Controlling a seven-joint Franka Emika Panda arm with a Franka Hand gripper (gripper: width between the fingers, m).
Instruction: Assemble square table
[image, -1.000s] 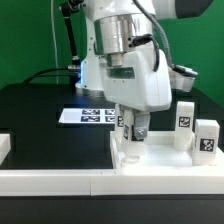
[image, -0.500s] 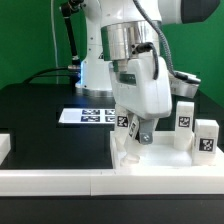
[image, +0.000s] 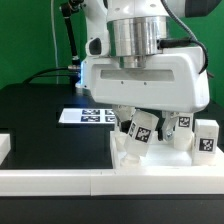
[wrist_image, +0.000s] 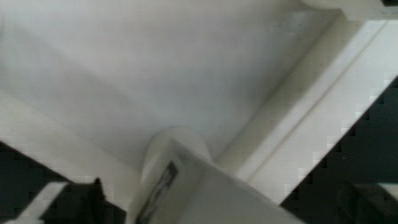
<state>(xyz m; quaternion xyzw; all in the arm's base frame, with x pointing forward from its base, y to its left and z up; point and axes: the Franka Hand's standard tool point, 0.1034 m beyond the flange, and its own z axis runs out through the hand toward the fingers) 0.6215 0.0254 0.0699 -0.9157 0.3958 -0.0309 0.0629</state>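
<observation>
Exterior view shows the arm's broad white wrist housing filling the middle of the scene and hiding much of what lies behind it. Below it the gripper (image: 147, 128) hangs over the square table top (image: 140, 160), a large white plastic slab with a raised rim that lies on the black table (image: 40, 120) toward the exterior view's right. Between the fingers stands one leg (image: 141, 131), a short white blocky piece with a black-and-white tag, tilted rather than upright, its lower end on the top. The fingers stand wide apart on either side of it, and whether they touch it I cannot tell. Four legs can be counted with certainty: the tilted one, a second leg (image: 184, 131) partly hidden behind the housing, and a third leg (image: 206, 138) standing upright at the far right of that view; a fourth stands just left of that one, its top hidden by the housing. The marker board (image: 95, 114), thin, flat and white with several printed tags, lies on the table behind the top. A long low white rail (image: 90, 183) runs along the front edge, with a short rail end (image: 4, 148) at the exterior view's left. The wrist view shows the smooth white surface of the top (wrist_image: 125, 80) with its rim (wrist_image: 329, 90) running slantwise, and the tagged leg (wrist_image: 178, 175) close to the lens, blurred.
</observation>
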